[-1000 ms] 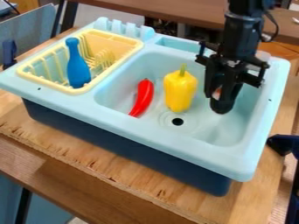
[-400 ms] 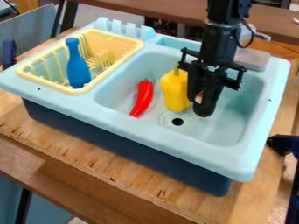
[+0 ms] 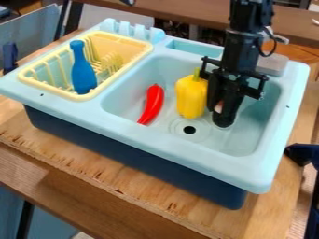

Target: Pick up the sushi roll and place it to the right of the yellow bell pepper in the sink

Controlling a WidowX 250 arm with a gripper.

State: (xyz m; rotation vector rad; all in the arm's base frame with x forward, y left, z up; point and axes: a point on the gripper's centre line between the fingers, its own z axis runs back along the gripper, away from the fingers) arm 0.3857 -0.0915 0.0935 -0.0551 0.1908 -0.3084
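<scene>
The gripper (image 3: 218,114) hangs low in the right half of the sink basin, just right of the yellow bell pepper (image 3: 191,97), and overlaps its right edge. Whether they touch is unclear. A small pinkish patch (image 3: 218,107) shows at the gripper's lower end; what it belongs to cannot be told. The pepper stands upright with its stem up, behind the drain. Left of it lies a curved red chili pepper (image 3: 152,104) against the basin's left side. A blue bowling-pin-shaped toy (image 3: 83,70) stands in the yellow dish rack (image 3: 84,97).
The light blue toy sink (image 3: 187,151) sits on a wooden table (image 3: 112,186), its raised rim around the basin. A grey block-like thing (image 3: 272,64) is at the back right rim, behind the arm. A dark blue object (image 3: 303,153) stands at the right edge.
The gripper has moved left from the basin's right, then slightly back right, the pinkish patch moving with it. The yellow pepper has shifted slightly left, then back right.
</scene>
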